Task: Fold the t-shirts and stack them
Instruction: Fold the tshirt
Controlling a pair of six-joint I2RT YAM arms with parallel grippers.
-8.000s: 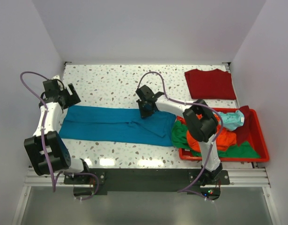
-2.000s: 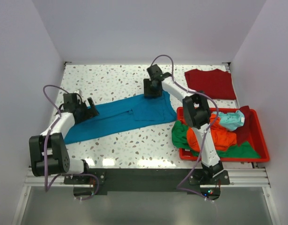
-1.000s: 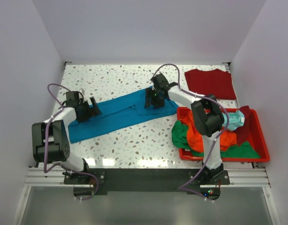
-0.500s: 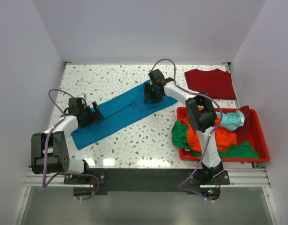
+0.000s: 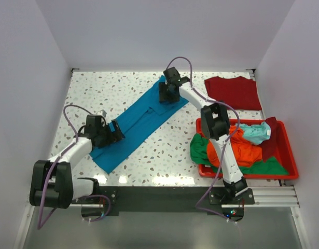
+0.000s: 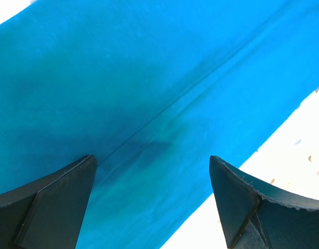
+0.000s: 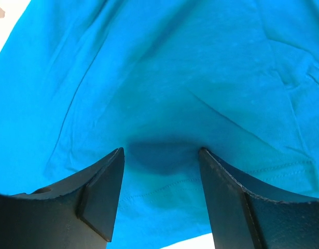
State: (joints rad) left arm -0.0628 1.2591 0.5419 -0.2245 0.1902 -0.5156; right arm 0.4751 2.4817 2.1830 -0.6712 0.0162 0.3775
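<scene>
Rotation is the change: the left gripper point(image 5: 107, 134), jaws spread wide on cloth beneath them, has drawn back, so the teal-blue shirt point(image 5: 141, 115), a folded strip that lay crosswise, now slants from it away to the right gripper point(image 5: 167, 92), likewise spread on the far end. Realigned so, the strip seems ready for an end-to-end fold, then stacking on the dark red shirt point(image 5: 233, 92) to that gripper's right.

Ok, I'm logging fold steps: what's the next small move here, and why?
Probably close the right gripper on the far end of the teal-blue cloth t-shirt to fold it toward the left gripper: it lies as a long strip, jaws open at both ends.
</scene>
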